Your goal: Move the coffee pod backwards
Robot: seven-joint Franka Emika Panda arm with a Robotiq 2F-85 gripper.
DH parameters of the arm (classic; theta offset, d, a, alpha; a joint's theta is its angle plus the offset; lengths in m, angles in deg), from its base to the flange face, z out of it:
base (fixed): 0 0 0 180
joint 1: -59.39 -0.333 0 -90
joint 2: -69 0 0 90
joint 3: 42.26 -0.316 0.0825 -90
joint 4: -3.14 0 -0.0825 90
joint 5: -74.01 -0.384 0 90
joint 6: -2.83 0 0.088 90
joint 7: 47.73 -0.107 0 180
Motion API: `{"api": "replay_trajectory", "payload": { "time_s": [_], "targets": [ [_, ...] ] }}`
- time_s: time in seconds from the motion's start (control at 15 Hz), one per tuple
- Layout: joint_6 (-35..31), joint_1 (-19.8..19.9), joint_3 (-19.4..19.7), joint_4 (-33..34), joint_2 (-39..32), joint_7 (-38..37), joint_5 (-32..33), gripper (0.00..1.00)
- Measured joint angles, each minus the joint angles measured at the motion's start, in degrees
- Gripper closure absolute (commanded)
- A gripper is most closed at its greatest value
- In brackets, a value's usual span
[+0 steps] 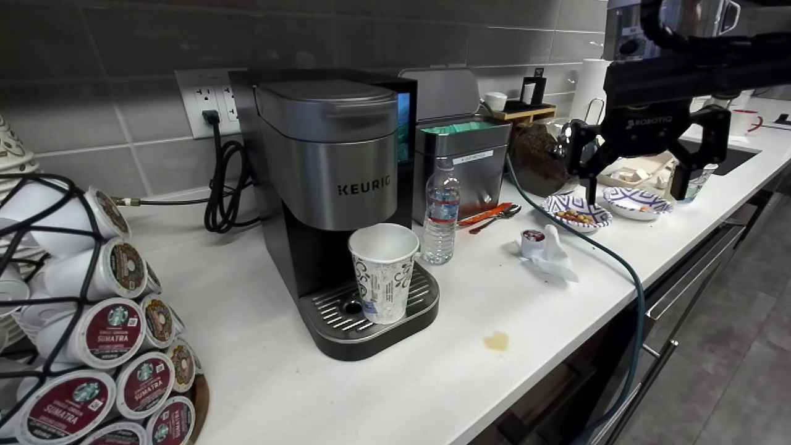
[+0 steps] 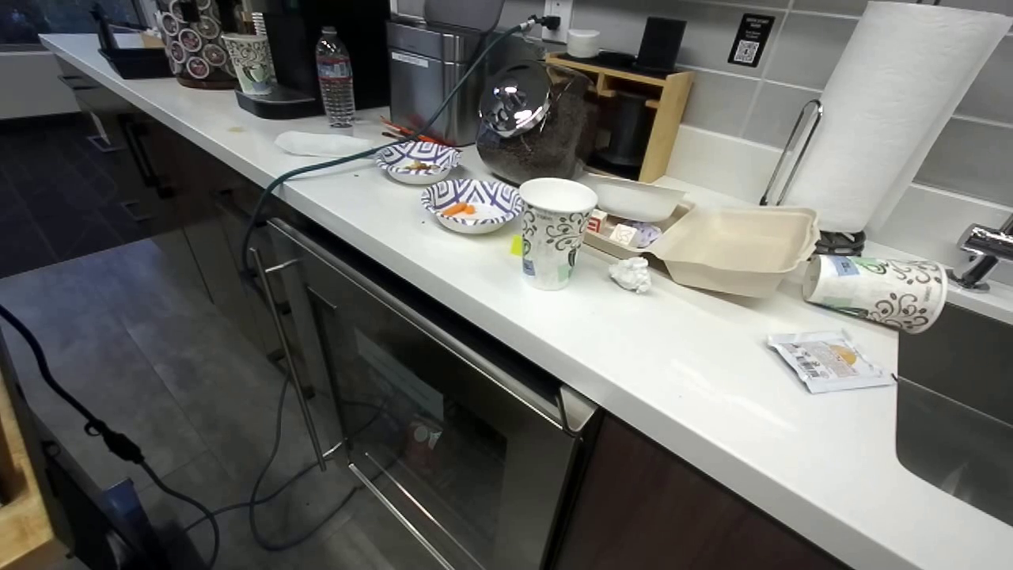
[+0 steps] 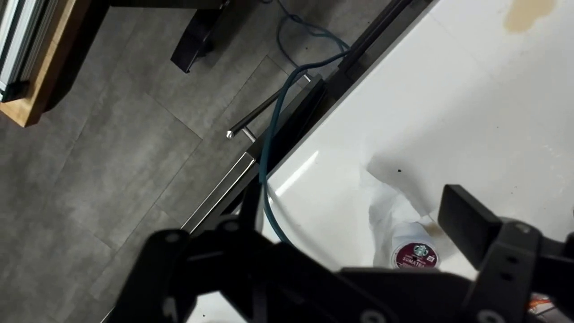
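The coffee pod is small and white with a dark red lid. It sits on the white counter against a crumpled white napkin in an exterior view. In the wrist view the pod shows its Sumatra lid, its lower edge cut off by the black gripper body. The napkin lies beside and behind it there. My gripper is open and empty, raised above the counter, with its fingers wide apart. In the wrist view the open gripper has one finger pad to the right of the pod, apart from it.
A Keurig machine holds a paper cup. A water bottle stands beside it. A green hose crosses the counter edge. Paper bowls, a paper cup and a takeout box stand on the counter.
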Motion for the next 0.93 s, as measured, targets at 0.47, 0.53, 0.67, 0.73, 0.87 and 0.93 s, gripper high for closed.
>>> {"api": "replay_trajectory", "payload": {
  "time_s": [0.47,0.53,0.67,0.73,0.87,0.93],
  "targets": [
    [-5.55,-2.78,5.73,1.85,-7.76,-8.64,-5.78,0.00],
    [-6.23,-2.81,6.61,3.10,-9.90,-8.75,-6.68,0.00],
    [-9.49,-3.19,8.83,5.64,-13.75,-12.21,-6.90,0.00],
    [-11.34,-3.45,9.98,6.87,-15.39,-14.08,-6.90,0.00],
    [-14.38,-3.95,12.00,9.03,-17.85,-18.07,-6.91,0.00],
    [-15.62,-4.23,12.87,9.84,-18.70,-20.21,-6.91,0.00]
  ]
}}
